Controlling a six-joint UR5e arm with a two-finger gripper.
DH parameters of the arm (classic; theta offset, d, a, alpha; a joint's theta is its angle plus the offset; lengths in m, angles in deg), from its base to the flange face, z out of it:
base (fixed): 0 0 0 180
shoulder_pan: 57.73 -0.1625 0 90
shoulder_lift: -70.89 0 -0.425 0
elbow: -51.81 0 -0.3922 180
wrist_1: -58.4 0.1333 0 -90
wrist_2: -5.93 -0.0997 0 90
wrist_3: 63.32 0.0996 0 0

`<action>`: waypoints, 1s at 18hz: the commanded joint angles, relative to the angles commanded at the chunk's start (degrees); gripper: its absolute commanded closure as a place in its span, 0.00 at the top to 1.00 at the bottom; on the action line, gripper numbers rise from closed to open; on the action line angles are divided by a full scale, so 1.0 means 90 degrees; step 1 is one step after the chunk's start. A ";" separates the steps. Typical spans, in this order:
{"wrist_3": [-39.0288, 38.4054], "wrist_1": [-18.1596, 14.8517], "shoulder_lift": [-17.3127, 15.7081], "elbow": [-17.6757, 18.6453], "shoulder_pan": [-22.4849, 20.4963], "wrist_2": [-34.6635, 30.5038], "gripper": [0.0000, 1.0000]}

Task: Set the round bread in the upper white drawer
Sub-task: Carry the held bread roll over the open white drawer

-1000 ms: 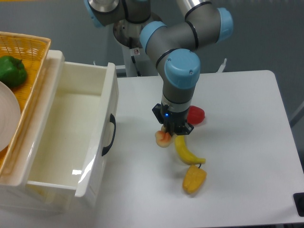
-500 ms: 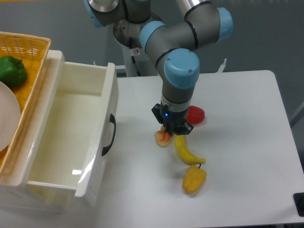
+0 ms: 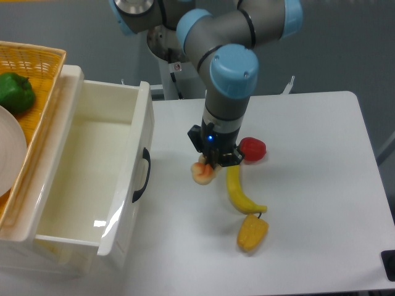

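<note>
Bread [image 3: 202,173] is over the middle of the table [image 3: 308,185], pinched in the gripper [image 3: 208,166], which is closed on its top. The bread is clear of the table.

Going from near to far: a yellow pepper [image 3: 252,232] lies nearest, at 5 o'clock from the bread. A banana [image 3: 240,193] lies just past the pepper, at 4 o'clock from the bread, with its far end beside the gripper. The drawer [image 3: 92,179] stands pulled open at 9 o'clock from the bread, near it but not touching. Its black handle [image 3: 142,175] faces the bread. A red piece [image 3: 253,148] lies at 2 o'clock from the bread, partly hidden by the arm [image 3: 228,80]. Farthest, at 10 o'clock, a yellow basket [image 3: 37,68] sits on the drawer unit and holds a green pepper [image 3: 15,92] and a white plate [image 3: 9,157].
</note>
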 joint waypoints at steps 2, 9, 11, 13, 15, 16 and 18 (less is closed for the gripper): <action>-0.0147 0.0000 -0.0010 0.0000 0.0020 0.0020 0.10; -0.0928 -0.0019 -0.0146 0.0000 0.0107 0.0479 0.10; -0.1084 -0.0020 -0.0156 0.0000 0.0175 0.0566 0.10; -0.1299 0.0000 -0.0156 -0.0010 0.0225 0.0625 0.10; -0.1339 -0.0010 -0.0156 -0.0097 0.0225 0.0645 0.10; -0.1397 0.0000 -0.0147 -0.0146 0.0215 0.0693 0.10; -0.1553 0.0010 -0.0137 -0.0244 0.0205 0.0723 0.10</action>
